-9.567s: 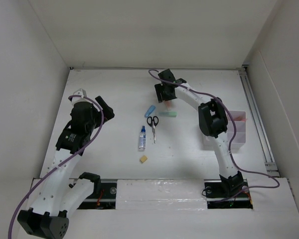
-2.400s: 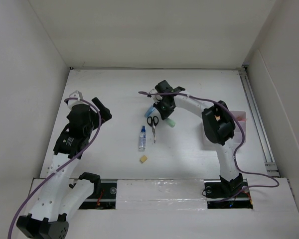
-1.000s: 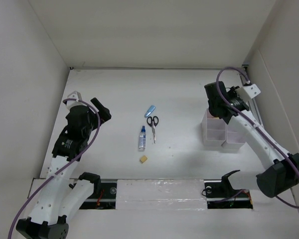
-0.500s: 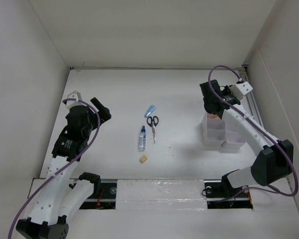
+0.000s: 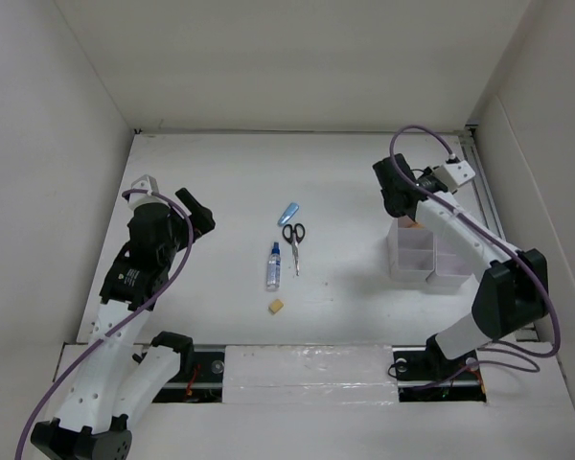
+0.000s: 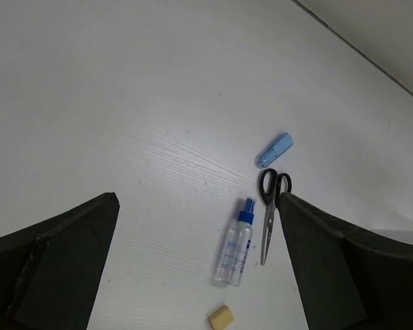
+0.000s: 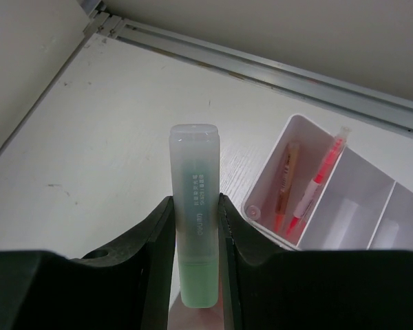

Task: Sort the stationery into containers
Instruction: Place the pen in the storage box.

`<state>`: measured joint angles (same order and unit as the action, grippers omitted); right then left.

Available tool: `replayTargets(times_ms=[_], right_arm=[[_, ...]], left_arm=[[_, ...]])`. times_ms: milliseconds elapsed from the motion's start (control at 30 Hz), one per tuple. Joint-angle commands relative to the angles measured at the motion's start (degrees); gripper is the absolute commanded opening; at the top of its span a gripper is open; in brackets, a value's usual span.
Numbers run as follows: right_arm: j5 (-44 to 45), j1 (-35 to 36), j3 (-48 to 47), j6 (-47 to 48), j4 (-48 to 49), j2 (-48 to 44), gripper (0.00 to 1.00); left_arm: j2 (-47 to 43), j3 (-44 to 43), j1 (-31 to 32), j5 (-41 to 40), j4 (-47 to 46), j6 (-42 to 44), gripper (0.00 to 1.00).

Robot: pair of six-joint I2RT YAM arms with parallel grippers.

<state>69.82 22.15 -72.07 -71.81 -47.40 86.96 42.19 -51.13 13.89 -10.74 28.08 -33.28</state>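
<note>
My right gripper (image 5: 393, 190) (image 7: 195, 206) is shut on a green marker (image 7: 195, 227) with a frosted cap, which stands up between the jaws. It hovers just left of the back corner of the containers (image 5: 409, 273), a cluster of white square bins. The nearest bin (image 7: 267, 161) holds thin orange and red pens (image 7: 315, 184). In the middle of the table lie black-handled scissors (image 5: 293, 240) (image 6: 269, 206), a blue marker (image 5: 288, 212) (image 6: 274, 150), a blue-capped glue bottle (image 5: 273, 267) (image 6: 237, 244) and a yellow eraser (image 5: 277, 307) (image 6: 220, 319). My left gripper (image 5: 194, 211) (image 6: 198, 201) hangs open to their left.
A metal rail (image 5: 489, 206) (image 7: 261, 65) runs along the table's right edge behind the bins. White walls close in the back and both sides. A purple cable (image 5: 422, 134) loops above the right wrist.
The right gripper, still holding the green marker, has drifted left and toward the back, from over the bins to beside their back-left corner. The left arm has stayed put.
</note>
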Motion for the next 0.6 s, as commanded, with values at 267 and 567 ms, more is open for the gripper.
replayTargets(times_ms=[267, 567], right_arm=[[4.62, 2.89, -4.92, -13.79, -12.90, 4.62, 0.00], [4.62, 3.42, -4.39, -14.41, -13.42, 5.15, 0.00]], left_arm=[[-0.71, -0.46, 0.26, 0.28, -2.06, 0.85, 1.00], [-0.71, -0.46, 0.26, 0.81, -2.06, 0.85, 1.00]])
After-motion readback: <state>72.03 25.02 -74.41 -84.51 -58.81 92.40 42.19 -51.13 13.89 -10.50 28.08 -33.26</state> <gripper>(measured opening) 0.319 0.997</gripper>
